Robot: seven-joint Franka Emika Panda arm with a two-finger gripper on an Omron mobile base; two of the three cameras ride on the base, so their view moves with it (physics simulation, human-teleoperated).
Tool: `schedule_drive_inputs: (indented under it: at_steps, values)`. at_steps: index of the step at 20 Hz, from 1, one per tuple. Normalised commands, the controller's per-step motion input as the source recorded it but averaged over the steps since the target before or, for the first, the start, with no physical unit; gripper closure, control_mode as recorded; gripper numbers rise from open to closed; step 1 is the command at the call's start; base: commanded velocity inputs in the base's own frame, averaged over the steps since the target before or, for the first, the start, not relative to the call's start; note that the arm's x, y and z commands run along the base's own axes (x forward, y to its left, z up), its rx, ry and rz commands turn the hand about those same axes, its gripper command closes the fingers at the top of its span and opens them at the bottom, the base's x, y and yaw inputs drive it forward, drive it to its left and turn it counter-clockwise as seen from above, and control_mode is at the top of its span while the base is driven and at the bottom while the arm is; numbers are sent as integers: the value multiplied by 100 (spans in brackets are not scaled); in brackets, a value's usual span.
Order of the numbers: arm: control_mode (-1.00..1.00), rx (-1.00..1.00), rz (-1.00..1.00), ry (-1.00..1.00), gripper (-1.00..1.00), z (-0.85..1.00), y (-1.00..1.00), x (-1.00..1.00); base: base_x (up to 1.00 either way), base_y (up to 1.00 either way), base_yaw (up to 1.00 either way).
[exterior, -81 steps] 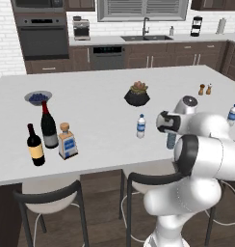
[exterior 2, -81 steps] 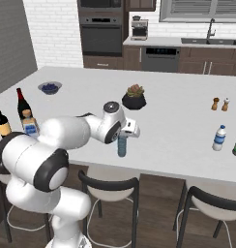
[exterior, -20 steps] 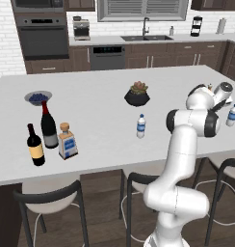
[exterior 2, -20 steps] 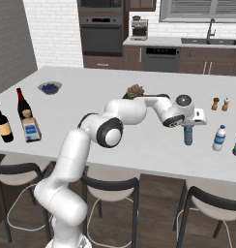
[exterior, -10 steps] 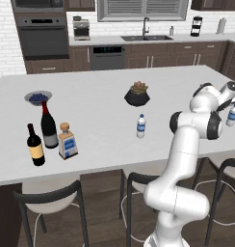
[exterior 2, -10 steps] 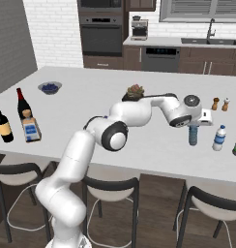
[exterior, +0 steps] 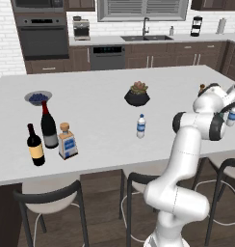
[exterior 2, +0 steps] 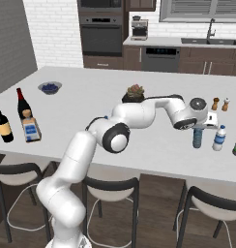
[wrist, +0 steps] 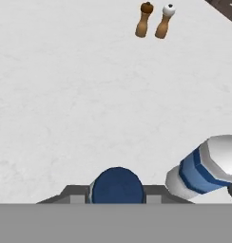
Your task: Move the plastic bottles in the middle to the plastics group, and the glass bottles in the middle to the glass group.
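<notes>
Seen from the right base: claw [exterior 2: 199,127] clamped on the small teal-blue tinted plastic bottle [exterior 2: 197,137], held upright just beside the clear water bottle with blue cap and blue label [exterior 2: 219,138] at the right end of the white island surface [exterior 2: 91,97]. Looking down from the hand: dark blue cap of the held bottle [wrist: 117,185] between the fingertips, the clear bottle [wrist: 206,168] close at right, wooden pepper and salt mills [wrist: 155,20] farther off. From the left base: second clear bottle [exterior: 141,126] mid-surface, squat cork-stoppered glass bottle [exterior: 67,141] beside the red-capped wine bottle [exterior: 48,125] and the yellow-labelled one [exterior: 35,145]. Arm stretched far right, elbow raised. Brick wall, oven, sink behind.
</notes>
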Motion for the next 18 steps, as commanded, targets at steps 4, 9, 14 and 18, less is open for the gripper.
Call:
schedule_drive_inputs:
  at_steps: [4, 9, 14, 18]
  values:
    - [-100, 2, -8, -1, 100, 0, -16, -8, 0, 0, 0]
    - [-100, 1, -3, -2, 100, -4, 0, 5, 0, 0, 0]
    - [-100, 3, -3, -1, 100, -19, -4, 7, 0, 0, 0]
    - [-100, 0, -2, 0, 100, -38, 0, 0, 0, 0, 0]
